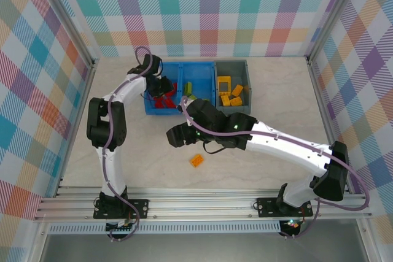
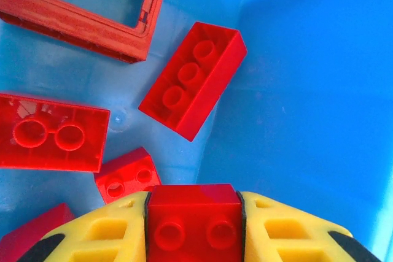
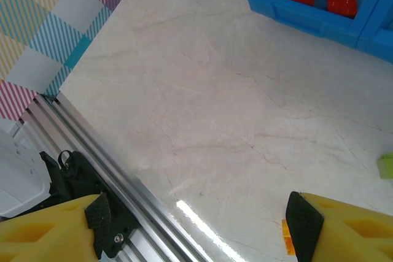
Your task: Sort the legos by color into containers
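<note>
Your left gripper (image 1: pixel 161 85) reaches into the left compartment of the blue bin (image 1: pixel 164 112), at the far side of the table (image 1: pixel 123 151). In the left wrist view, the left gripper (image 2: pixel 193 231) has its yellow fingers (image 2: pixel 104 231) closed on a red brick (image 2: pixel 193 204), studs facing the camera, held above the bin floor. Below it lie the loose red legos (image 2: pixel 193 78): an open square frame at the far left, a long brick tilted on its side, a flat brick showing its hollow underside, and a smaller one just beside the held brick.

To the right, the bin's second compartment holds the green legos (image 1: pixel 189 86). Next comes the grey bin (image 1: pixel 232 62), touching the blue bin's right wall. It holds the yellow-orange legos (image 1: pixel 230 93).

Your right gripper (image 1: pixel 174 134) hangs over bare table, near of the blue bin. One orange brick (image 1: pixel 196 161) lies alone on the table, just near and right of it. In the right wrist view, the right gripper (image 3: pixel 199 231) has its jaws standing wide apart with nothing between them. A sliver of the orange brick (image 3: pixel 285 237) shows beside the right-hand pad. A corner of the blue bin (image 3: pixel 307 10) with red bricks sits at the upper right.
</note>
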Robot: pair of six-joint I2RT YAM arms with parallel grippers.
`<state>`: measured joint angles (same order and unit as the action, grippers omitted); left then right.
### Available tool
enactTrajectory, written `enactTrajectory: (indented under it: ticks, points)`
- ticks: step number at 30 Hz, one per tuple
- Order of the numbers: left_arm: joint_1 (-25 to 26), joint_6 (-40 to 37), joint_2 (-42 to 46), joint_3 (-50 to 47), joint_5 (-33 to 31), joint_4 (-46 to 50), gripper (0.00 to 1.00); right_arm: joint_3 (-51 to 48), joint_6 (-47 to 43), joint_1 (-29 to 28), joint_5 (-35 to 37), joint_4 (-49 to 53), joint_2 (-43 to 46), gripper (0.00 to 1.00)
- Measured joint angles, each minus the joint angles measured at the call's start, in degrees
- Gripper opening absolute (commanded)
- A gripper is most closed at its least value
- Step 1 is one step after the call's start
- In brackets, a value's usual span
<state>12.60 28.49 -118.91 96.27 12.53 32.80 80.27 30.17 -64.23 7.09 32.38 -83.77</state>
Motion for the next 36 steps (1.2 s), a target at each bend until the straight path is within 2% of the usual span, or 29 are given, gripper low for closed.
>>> enactTrajectory:
  ticks: [8, 14, 17, 22, 24, 30, 36]
  points:
    - [-0.1, 0.5, -1.1, 0.0, 1.6, 0.0, 0.51, 0.0, 0.8, 0.0, 0.2, 0.0, -0.2, 0.79]
    - [-0.1, 0.6, 0.3, -1.0, 1.6, 0.0, 0.56, -2.7, 3.0, 0.0, 2.0, 0.2, -0.2, 0.8]
    - [0.0, 0.7, 4.6, -3.7, 1.6, 0.0, 0.59, -6.0, 5.6, 0.0, 3.1, 1.0, -0.2, 0.81]
    - [1.1, 0.9, 18.7, -10.1, 0.7, 0.0, 0.64, -10.7, 14.1, 0.0, 5.0, 7.1, -1.0, 0.82]
    - [3.0, 0.3, 25.9, -13.4, -0.7, -0.1, 0.66, -10.8, 18.5, 0.0, 4.7, 9.3, -2.6, 0.81]
    - [17.7, -2.7, 49.3, -27.5, -3.1, -0.5, 0.67, -11.8, 35.3, 0.0, 1.2, 10.9, -7.6, 0.78]
    - [28.1, -3.1, 72.4, -43.3, -7.6, 3.1, 0.67, -11.5, 48.2, 1.3, -2.2, 10.1, -12.8, 0.76]
